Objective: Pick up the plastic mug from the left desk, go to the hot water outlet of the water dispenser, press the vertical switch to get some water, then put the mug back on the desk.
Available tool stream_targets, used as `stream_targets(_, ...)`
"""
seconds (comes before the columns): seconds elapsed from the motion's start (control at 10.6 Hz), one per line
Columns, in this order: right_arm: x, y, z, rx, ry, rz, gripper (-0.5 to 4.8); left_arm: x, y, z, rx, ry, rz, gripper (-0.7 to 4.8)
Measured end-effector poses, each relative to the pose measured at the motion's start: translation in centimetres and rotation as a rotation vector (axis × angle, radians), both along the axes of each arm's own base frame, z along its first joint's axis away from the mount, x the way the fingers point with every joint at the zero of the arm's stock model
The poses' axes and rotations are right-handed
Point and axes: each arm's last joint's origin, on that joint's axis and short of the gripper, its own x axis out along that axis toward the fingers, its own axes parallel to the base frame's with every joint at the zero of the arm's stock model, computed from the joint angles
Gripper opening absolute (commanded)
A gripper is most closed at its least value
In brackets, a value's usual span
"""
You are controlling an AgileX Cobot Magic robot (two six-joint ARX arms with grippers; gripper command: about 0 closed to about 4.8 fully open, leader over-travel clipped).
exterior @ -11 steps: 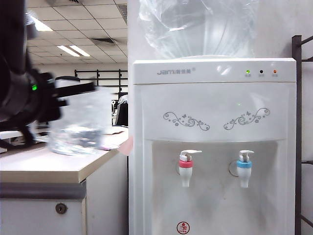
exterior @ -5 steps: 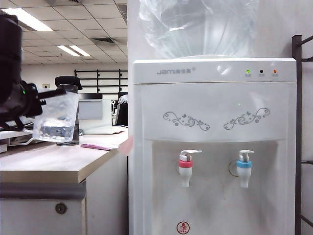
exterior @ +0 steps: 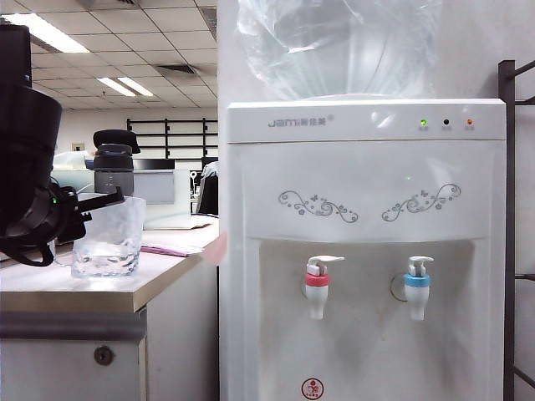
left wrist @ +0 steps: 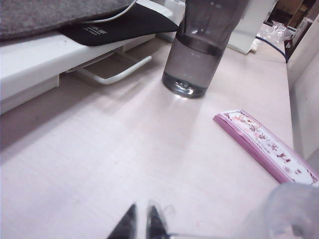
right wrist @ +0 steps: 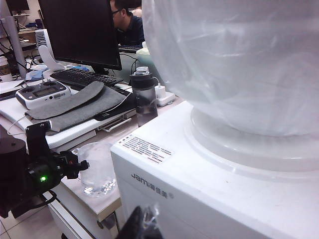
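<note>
The clear plastic mug [exterior: 104, 238] stands with its base on the left desk [exterior: 75, 288], a little water in its bottom. My left gripper [exterior: 104, 199] is at the mug's rim on its left side, shut on the thin handle; in the left wrist view the narrow jaws [left wrist: 141, 221] pinch the handle and the mug [left wrist: 291, 211] shows blurred. The water dispenser [exterior: 359, 167] is to the right, with the hot water outlet [exterior: 317, 288] and its vertical switch [exterior: 324, 261] untouched. My right gripper [right wrist: 145, 224] hovers in front of the dispenser, its tips together.
A dark grey bottle [left wrist: 199, 50] with a black cap stands behind the mug. A pink packet [left wrist: 264, 147] lies on the desk beside it. The blue-collared tap [exterior: 417, 288] is right of the red one. A keyboard, monitor and grey pad [right wrist: 75, 104] fill the desk's far part.
The left arm has swung the mug over the desk and lowered it down onto the desk top. The right arm has not moved.
</note>
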Motion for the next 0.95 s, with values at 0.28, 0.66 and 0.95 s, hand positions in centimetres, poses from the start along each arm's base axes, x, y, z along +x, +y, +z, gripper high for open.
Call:
stream_targets(0.28,0.0,0.0,0.0,0.0,0.0,0.0,-0.05,1.1,2.7,-0.1,-0.007,-0.006,0.063,0.3)
stream_targets(0.66,0.0,0.0,0.0,0.0,0.0,0.0,-0.05,2.0,2.9,-0.7,-0.014,0.049,-0.015,0.3)
stream_targets(0.95,0.0,0.0,0.0,0.0,0.0,0.0,-0.05,2.0,2.9,-0.9,-0.01,0.068,-0.016,0.3)
